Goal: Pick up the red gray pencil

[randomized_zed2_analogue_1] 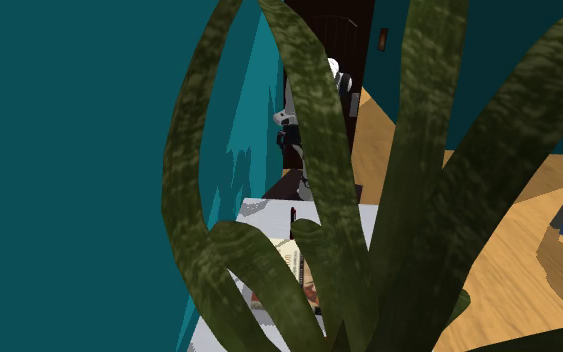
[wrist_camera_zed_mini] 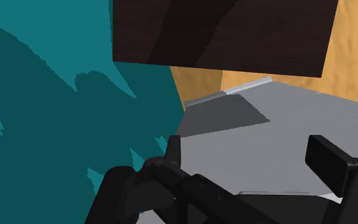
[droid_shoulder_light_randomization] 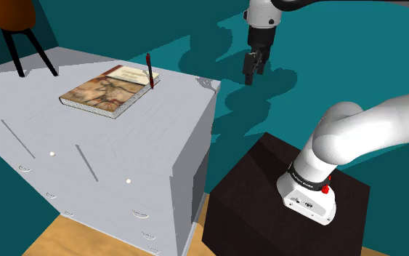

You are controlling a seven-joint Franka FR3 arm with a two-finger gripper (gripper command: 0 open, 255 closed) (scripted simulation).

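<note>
- The grey worktop (droid_shoulder_light_randomization: 134, 138) carries the book (droid_shoulder_light_randomization: 110, 90).
- The pincer (droid_shoulder_light_randomization: 250, 76) — fingers spread, holding nothing — hangs well apart from the book, toward the shoulder view's right, past the worktop's edge.
- The red pencil (droid_shoulder_light_randomization: 150, 70) stands nearly upright at the book's corner nearest the pincer.

Our pale grey drawer cabinet (droid_shoulder_light_randomization: 173, 98), top with closed book (droid_shoulder_light_randomization: 110, 90) and brown, black-legged object (droid_shoulder_light_randomization: 10, 13).
</note>
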